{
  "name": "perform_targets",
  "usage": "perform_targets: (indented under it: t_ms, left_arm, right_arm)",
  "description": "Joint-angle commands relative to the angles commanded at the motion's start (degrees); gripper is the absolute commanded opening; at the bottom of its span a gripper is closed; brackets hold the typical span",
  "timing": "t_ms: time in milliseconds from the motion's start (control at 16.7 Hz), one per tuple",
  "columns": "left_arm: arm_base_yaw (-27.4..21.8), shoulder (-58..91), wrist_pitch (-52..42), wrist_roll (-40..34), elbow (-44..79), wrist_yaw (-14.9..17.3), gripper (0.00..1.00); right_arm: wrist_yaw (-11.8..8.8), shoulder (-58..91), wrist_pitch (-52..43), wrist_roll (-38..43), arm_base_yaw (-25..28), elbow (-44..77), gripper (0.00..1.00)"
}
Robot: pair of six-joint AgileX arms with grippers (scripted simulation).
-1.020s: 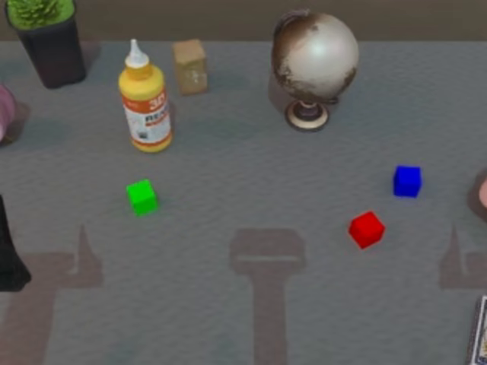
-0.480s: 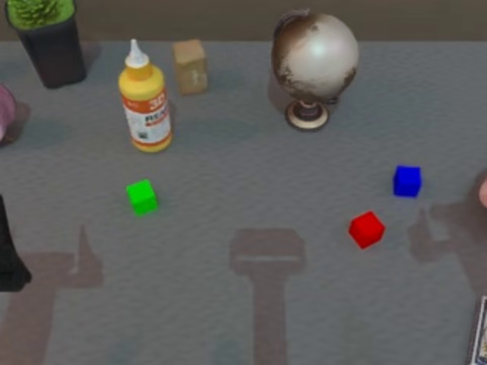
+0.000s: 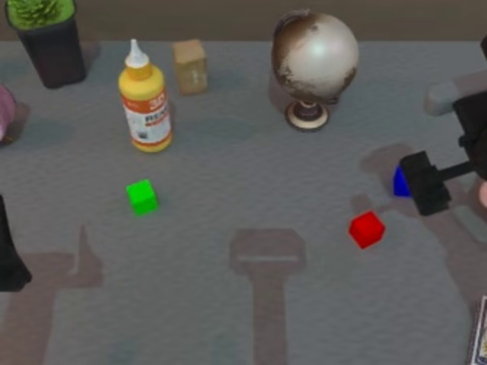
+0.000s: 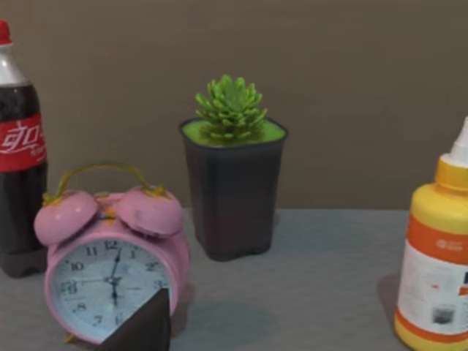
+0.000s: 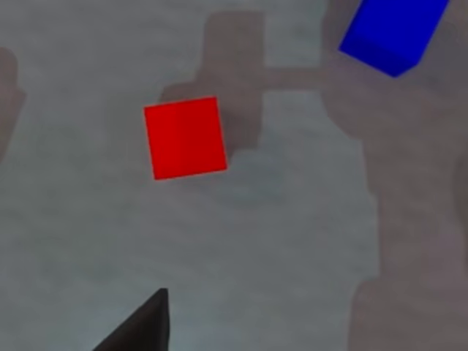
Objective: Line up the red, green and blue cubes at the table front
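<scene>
Beside the right end effector (image 3: 426, 184), state unclear, lies the blue cube (image 3: 399, 182), partly hidden.

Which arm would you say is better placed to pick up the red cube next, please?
The right, probably. Its tool hangs over the table's right side, near the red cube and partly covering the blue cube. The left arm sits parked at the left edge, nearer the green cube.

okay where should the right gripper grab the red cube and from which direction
Take the red cube from straight above, fingers on two opposite side faces. It lies flat but turned askew on the table, so the right gripper should turn to match.
</scene>
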Motion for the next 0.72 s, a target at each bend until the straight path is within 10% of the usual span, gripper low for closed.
perform_targets:
  t_ms: [720]
  left_arm:
    - [0.0, 0.0, 0.0, 0.0, 0.0, 0.0, 1.00]
  right_arm:
    - [0.2, 34.2, -16.6, -1.0, 7.7, 27.7, 1.00]
